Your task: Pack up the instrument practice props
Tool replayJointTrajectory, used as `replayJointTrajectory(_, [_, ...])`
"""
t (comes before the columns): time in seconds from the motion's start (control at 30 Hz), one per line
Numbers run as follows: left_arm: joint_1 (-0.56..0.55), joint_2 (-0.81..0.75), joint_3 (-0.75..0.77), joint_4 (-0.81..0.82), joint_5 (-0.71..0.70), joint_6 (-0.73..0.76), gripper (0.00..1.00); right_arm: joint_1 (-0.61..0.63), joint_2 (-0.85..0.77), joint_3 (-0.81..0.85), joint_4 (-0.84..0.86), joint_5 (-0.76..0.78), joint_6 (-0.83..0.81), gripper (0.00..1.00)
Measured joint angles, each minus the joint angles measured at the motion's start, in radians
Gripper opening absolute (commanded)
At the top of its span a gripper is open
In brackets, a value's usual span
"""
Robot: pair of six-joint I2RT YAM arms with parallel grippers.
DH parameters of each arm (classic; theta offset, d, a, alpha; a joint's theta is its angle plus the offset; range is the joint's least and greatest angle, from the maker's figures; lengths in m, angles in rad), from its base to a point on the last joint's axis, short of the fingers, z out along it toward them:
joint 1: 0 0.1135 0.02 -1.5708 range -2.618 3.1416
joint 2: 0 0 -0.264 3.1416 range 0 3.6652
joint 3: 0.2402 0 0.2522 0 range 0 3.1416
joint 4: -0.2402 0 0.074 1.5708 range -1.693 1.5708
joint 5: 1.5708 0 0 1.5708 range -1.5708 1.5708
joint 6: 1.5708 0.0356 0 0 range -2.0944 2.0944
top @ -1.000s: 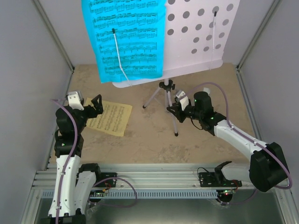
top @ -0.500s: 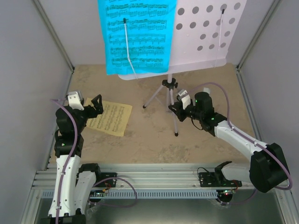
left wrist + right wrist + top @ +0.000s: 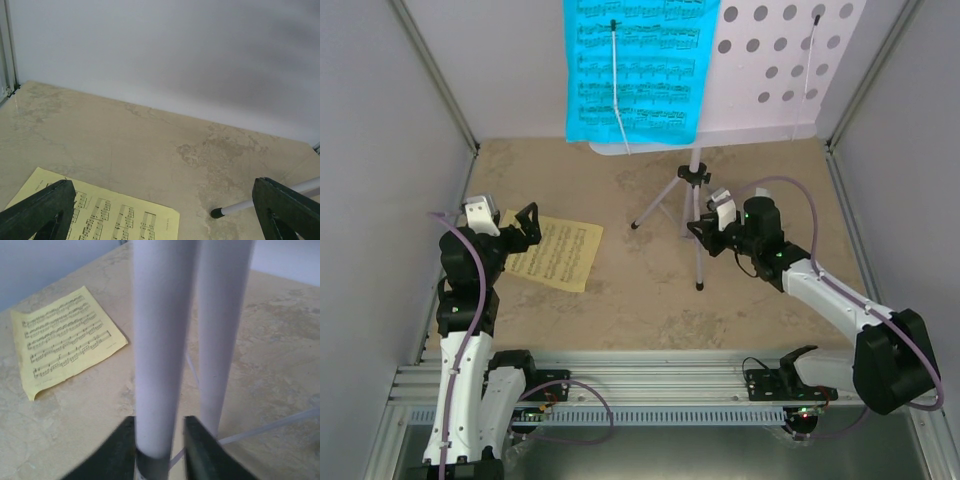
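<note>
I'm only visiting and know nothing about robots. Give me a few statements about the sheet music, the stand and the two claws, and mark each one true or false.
1. The yellow music sheet lies flat on the table. True.
2. The cyan music sheet lies on the table beside the yellow one. False: it is up on the white perforated music stand.
3. The right gripper is closed on a white tripod tube of the stand. True.
4. The left gripper is pinching the yellow music sheet. False: its jaws stand wide open over the sheet, with nothing between them.
</note>
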Motion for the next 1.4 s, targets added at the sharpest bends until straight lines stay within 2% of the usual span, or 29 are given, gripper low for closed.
replayJointTrajectory(0.07, [0.000, 0.000, 0.000, 0.000, 0.000, 0.000, 0.99, -0.002, -0.009, -0.005, -0.001, 0.014, -0.012, 0.65])
replayJointTrajectory(0.13, [0.000, 0.000, 0.000, 0.000, 0.000, 0.000, 0.99, -0.008, -0.026, -0.010, -0.005, 0.029, -0.016, 0.82])
replayJointTrajectory(0.27, [0.000, -0.001, 0.000, 0.000, -0.004, 0.000, 0.99, -0.011, -0.098, -0.025, -0.006, 0.051, -0.007, 0.96])
replayJointTrajectory(0.47, [0.000, -0.008, 0.000, -0.001, -0.037, 0.000, 0.99, -0.012, -0.247, -0.069, 0.002, 0.080, 0.032, 0.98])
replayJointTrajectory(0.67, [0.000, -0.009, 0.000, 0.000, -0.039, -0.006, 0.99, 0.000, -0.302, -0.170, 0.015, 0.056, 0.128, 0.98])
replayJointTrajectory(0.93, [0.000, 0.034, 0.000, 0.016, 0.028, -0.024, 0.99, 0.281, -0.359, -0.216, -0.097, 0.122, 0.187, 0.96])
replayJointTrajectory(1.2, [0.000, -0.100, 0.052, 0.005, 0.061, -0.127, 0.99, 0.337, -0.521, -0.074, -0.267, 0.022, 0.161, 0.89])
replayJointTrajectory(1.3, [0.000, -0.120, 0.182, 0.000, 0.134, -0.185, 0.99, 0.337, -0.542, 0.045, -0.289, -0.031, 0.163, 0.87])
replayJointTrajectory(1.4, [0.000, -0.072, 0.346, 0.031, 0.261, -0.245, 0.98, 0.337, -0.510, 0.189, -0.291, -0.056, 0.174, 0.85])
